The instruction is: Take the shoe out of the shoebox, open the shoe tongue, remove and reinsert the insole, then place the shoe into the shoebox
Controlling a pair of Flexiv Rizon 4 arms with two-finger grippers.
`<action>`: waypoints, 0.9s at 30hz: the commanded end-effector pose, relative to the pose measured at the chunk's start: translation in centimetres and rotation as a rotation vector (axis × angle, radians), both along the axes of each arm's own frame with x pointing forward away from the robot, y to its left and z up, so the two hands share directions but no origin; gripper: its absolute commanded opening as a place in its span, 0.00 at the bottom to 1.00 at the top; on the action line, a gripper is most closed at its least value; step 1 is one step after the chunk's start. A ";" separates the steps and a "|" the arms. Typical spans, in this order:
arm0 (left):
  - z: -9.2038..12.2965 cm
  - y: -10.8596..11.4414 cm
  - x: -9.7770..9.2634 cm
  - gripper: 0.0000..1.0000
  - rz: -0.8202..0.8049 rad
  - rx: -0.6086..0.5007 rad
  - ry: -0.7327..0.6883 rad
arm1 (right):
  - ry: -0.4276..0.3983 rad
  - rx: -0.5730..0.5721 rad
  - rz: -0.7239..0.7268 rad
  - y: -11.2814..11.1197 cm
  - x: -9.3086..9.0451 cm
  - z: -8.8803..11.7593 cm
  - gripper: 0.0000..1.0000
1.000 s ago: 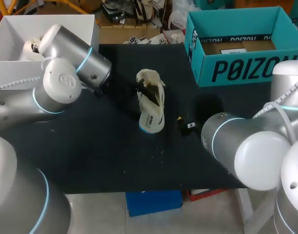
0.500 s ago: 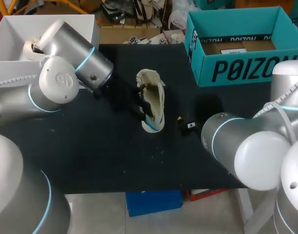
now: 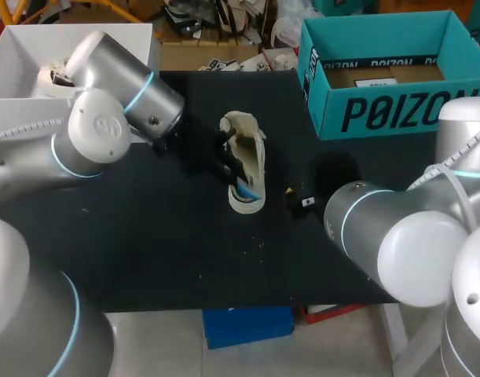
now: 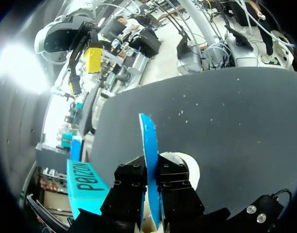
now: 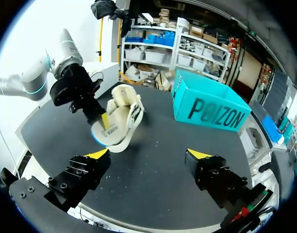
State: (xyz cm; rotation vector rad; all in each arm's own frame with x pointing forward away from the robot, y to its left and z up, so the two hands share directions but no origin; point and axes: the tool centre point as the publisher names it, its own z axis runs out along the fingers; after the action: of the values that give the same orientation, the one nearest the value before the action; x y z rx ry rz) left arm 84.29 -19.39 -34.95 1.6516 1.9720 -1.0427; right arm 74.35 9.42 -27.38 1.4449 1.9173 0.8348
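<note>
so at the left side of the counter (image 3: 145, 251) my left arm (image 3: 106, 118) comes in from the far left corner and reaches to about the middle. Its jaws are pinched narrow on the blue insole (image 4: 148, 145). In the left wrist view both black fingers (image 4: 130, 180) press it from either side, and the insole sticks out edge-on past them. The cream shoe (image 3: 246, 169) is roughly in the middle of the counter, a bit toward the far edge, right up against the left jaws with its opening turned toward that arm. From the head view a strip of the blue insole shows at the shoe's near end. In the right wrist view the shoe looks tilted, and honestly I can't tell how much of it rests on the counter. Further right, the right arm (image 3: 397, 236) hangs over the near right part of the counter, jaws spread wide and holding nothing, yellow tips (image 5: 97, 154) well apart, the shoe well ahead of them. The teal shoebox (image 3: 381, 114) sits open at the far right corner, apart from the shoe
</note>
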 end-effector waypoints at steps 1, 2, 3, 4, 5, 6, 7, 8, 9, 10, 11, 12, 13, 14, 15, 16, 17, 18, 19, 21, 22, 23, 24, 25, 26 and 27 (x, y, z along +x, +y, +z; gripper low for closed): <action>-1.1 -0.7 0.9 0.00 0.013 -0.014 0.000 | -0.002 0.000 -0.004 0.2 -0.1 -0.1 1.00; -1.3 -0.7 1.1 0.00 0.020 -0.012 -0.004 | -0.002 0.000 -0.004 0.2 -0.1 -0.1 1.00; -1.4 -0.7 1.4 0.00 0.032 -0.004 -0.014 | -0.002 0.000 -0.004 0.2 -0.1 -0.1 1.00; -1.6 -0.7 1.7 0.00 0.037 0.001 -0.019 | -0.002 0.000 -0.004 0.2 -0.1 -0.1 1.00; -1.7 -0.6 2.0 0.00 0.043 -0.002 -0.014 | -0.002 0.000 -0.004 0.2 -0.1 -0.1 1.00; -1.8 -0.5 2.3 0.00 0.052 -0.002 -0.014 | -0.002 0.000 -0.004 0.2 -0.1 -0.1 1.00; -2.0 -0.4 2.6 0.00 0.065 0.002 -0.018 | -0.002 0.000 -0.004 0.2 -0.1 -0.1 1.00; -2.2 -0.3 2.9 0.00 0.077 0.005 -0.020 | -0.002 0.000 -0.004 0.2 -0.1 -0.1 1.00; -2.3 -0.2 3.1 0.00 0.084 0.009 -0.022 | -0.002 0.000 -0.004 0.2 -0.1 -0.1 1.00; -2.4 -0.2 3.3 0.00 0.092 0.007 -0.023 | -0.002 0.000 -0.004 0.2 -0.1 -0.1 1.00; -2.4 -0.1 3.6 0.00 0.103 0.004 -0.022 | -0.002 0.000 -0.004 0.2 -0.1 -0.1 1.00; -2.6 -0.1 3.9 0.00 0.114 0.009 -0.024 | -0.002 0.000 -0.004 0.2 -0.1 -0.1 1.00; -2.6 0.0 4.1 0.00 0.121 0.013 -0.032 | -0.002 0.000 -0.004 0.2 -0.1 -0.1 1.00; -2.6 -0.1 4.3 0.00 0.128 0.013 -0.040 | -0.002 0.000 -0.004 0.2 -0.1 -0.1 1.00; -2.7 -0.1 4.6 0.00 0.140 0.013 -0.044 | -0.002 0.000 -0.004 0.2 -0.1 -0.1 1.00; -2.8 -0.1 4.8 0.00 0.149 0.018 -0.051 | -0.002 0.000 -0.004 0.2 -0.1 -0.1 1.00; -2.8 -0.1 5.0 0.00 0.153 0.024 -0.059 | -0.002 0.000 -0.004 0.2 -0.1 -0.1 1.00; -2.8 -0.2 5.2 0.00 0.159 0.026 -0.063 | -0.002 0.000 -0.004 0.2 -0.1 -0.1 1.00; -2.8 -0.2 5.3 0.00 0.162 0.025 -0.064 | -0.002 0.000 -0.004 0.2 -0.1 -0.1 1.00; -2.4 -0.4 5.2 0.29 0.165 0.022 -0.069 | -0.002 0.000 -0.004 0.2 -0.1 -0.1 1.00; -2.1 -0.4 5.0 0.42 0.163 0.020 -0.072 | -0.002 0.000 -0.004 0.2 -0.1 -0.1 1.00; -1.9 -0.3 4.8 0.50 0.158 0.015 -0.073 | -0.002 0.000 -0.004 0.2 -0.1 -0.1 1.00; -1.6 -0.2 4.5 0.78 0.148 0.007 -0.063 | -0.002 0.000 -0.004 0.2 -0.1 -0.1 1.00; -1.3 0.0 4.1 0.98 0.139 -0.002 -0.056 | -0.002 0.000 -0.004 0.2 -0.1 -0.1 1.00; -1.0 0.2 3.8 1.00 0.134 -0.008 -0.053 | -0.002 0.000 -0.004 0.2 -0.1 -0.1 1.00; -0.6 0.5 3.4 1.00 0.132 -0.008 -0.055 | -0.002 0.000 -0.004 0.2 -0.1 -0.1 1.00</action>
State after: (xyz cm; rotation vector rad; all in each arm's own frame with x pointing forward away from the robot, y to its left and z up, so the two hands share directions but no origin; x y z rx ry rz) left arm 88.47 -20.20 -36.52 1.5068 2.0149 -0.9504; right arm 74.35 9.42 -27.38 1.4449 1.9173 0.8348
